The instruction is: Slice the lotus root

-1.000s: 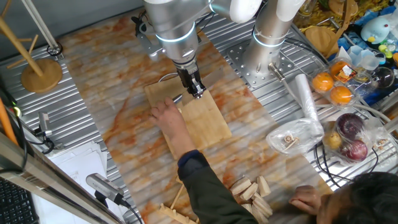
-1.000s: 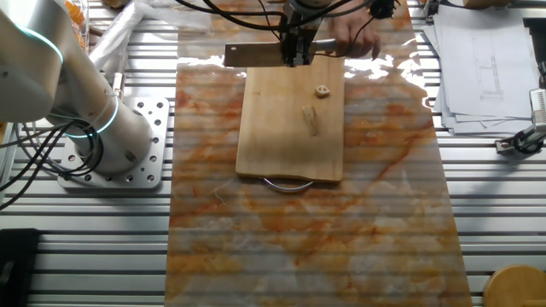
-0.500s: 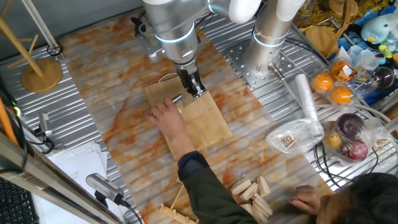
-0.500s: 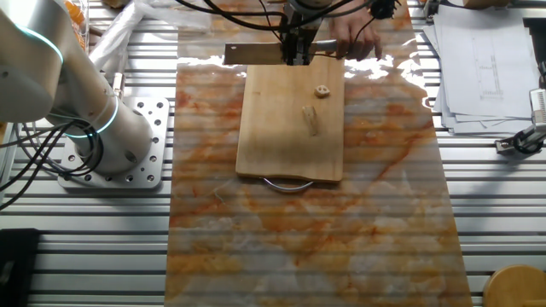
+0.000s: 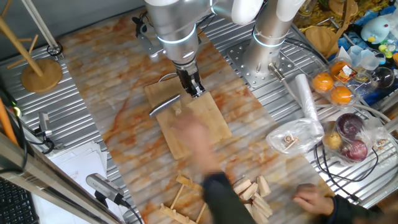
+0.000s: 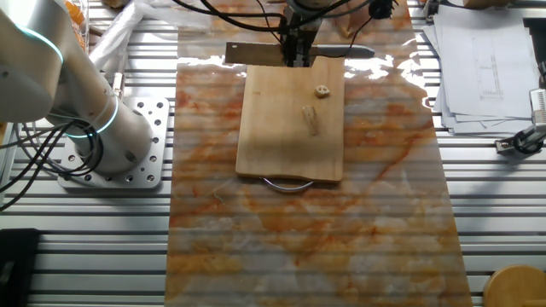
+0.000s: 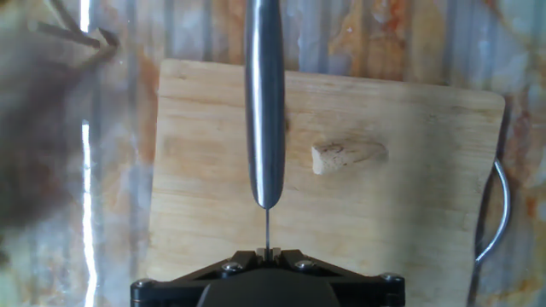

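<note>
My gripper (image 6: pixel 294 53) is shut on a steel knife (image 6: pixel 250 54) and holds it level over the far edge of the wooden board (image 6: pixel 273 145). On the board lies the lotus root (image 6: pixel 311 120), a short pale stub, with one thin slice (image 6: pixel 322 89) beside it. In the hand view the knife (image 7: pixel 264 111) runs edge-on straight out from my gripper (image 7: pixel 267 251), and the lotus root (image 7: pixel 345 157) sits just right of it on the board (image 7: pixel 213 196). From the first fixed view my gripper (image 5: pixel 196 89) stands above the board (image 5: pixel 205 127), the knife (image 5: pixel 164 105) pointing left.
A person's blurred arm (image 5: pixel 208 162) crosses the near side of the board. Wooden wedge blocks (image 5: pixel 249 188) lie at the table's front. Oranges (image 5: pixel 331 88), a plastic bag (image 5: pixel 297 135) and a wooden stand (image 5: pixel 41 72) flank the mat. The robot base (image 6: pixel 107 136) stands left.
The person's hand, which rested at the knife and board, has pulled back toward the table's near edge. My gripper and the knife have barely moved.
</note>
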{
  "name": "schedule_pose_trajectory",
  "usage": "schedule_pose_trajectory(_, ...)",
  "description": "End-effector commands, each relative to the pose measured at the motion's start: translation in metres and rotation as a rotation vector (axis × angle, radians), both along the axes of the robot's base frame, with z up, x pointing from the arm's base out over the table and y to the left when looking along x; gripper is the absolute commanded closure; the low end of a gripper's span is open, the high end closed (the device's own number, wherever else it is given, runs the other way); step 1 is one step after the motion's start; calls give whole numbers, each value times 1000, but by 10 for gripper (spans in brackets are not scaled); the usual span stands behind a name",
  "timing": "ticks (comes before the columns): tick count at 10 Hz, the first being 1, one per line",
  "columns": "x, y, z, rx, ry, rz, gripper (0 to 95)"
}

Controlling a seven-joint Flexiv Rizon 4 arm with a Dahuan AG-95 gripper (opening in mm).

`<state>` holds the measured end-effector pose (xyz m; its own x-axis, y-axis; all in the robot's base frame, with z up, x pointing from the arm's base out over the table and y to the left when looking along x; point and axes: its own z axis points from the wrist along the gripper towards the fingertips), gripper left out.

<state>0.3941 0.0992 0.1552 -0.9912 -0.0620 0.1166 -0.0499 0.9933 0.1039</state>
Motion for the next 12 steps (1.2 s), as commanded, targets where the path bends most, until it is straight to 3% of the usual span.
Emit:
schedule_pose_trajectory(1, 8, -10, -5, -21, 7, 3, 950)
schedule_pose_trajectory(4, 24, -26, -27, -47, -41, 11, 950)
schedule_pose_trajectory(6, 28, -36, -37, -71, -33, 39, 950)
schedule_pose_trajectory(7, 27, -45, -43, -90, -47, 42, 950)
schedule_pose_trajectory(10, 26, -57, -56, -50, -17, 16, 950)
schedule_pose_trajectory(12, 26, -56, -57, -36, -16, 17, 950)
